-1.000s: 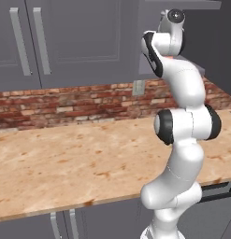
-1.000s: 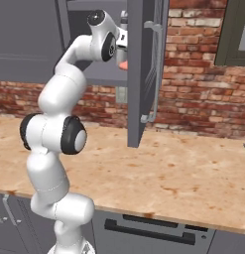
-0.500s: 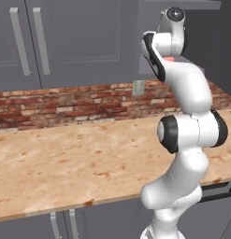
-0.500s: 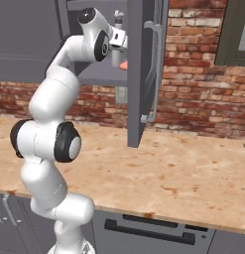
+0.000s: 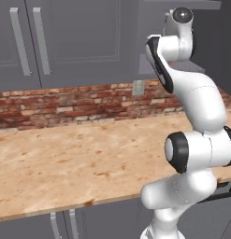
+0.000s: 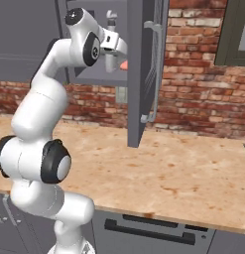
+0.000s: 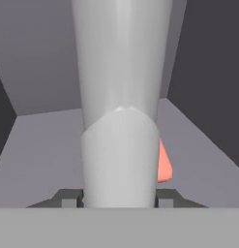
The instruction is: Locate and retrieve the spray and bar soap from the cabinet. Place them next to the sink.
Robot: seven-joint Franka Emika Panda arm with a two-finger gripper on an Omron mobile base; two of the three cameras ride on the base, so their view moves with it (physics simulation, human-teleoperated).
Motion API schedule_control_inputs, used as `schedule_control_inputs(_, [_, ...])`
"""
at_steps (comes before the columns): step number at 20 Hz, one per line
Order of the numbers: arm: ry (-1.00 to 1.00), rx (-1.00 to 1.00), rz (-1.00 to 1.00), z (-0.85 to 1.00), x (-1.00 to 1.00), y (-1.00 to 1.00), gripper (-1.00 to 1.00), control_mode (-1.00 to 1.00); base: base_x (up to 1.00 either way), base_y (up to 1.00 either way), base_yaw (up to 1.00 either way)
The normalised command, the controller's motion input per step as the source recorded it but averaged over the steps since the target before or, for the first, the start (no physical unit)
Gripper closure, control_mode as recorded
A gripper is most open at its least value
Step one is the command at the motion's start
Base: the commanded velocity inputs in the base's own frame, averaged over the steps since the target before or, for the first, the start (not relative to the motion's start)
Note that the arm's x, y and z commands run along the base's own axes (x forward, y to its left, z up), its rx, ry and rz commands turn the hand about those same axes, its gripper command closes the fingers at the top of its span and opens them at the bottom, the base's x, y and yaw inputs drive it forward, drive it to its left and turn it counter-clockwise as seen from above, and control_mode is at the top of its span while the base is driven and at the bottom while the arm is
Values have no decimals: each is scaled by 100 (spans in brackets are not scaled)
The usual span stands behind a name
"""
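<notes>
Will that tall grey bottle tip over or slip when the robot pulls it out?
Probably tippy: the spray is tall and slim, standing upright on the cabinet shelf. Its smooth, plain sides look slippery, so it might slide in the pincer, whose tips sit either side of its middle. It looks stiff, not squishy. The bar soap sits behind it.

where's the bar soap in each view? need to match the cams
Left base view: I can't pick it out; the arm covers that part of the cabinet.
Right base view: bar soap on the shelf, just right of the gripper, beside the open door.
Hand view: pink sliver right of the spray, behind it.
Shared landmark: the grey shelf.
</notes>
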Motion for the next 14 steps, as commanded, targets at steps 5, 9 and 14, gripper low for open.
schedule_control_inputs(5, [0,-3,0,0,-99,14,100,-100,0,0,0])
schedule_control_inputs(9, [0,-2,0,0,-100,6,100,-100,0,0,0])
schedule_control_inputs(14, [0,0,0,0,-100,0,100,-100,0,0,0])
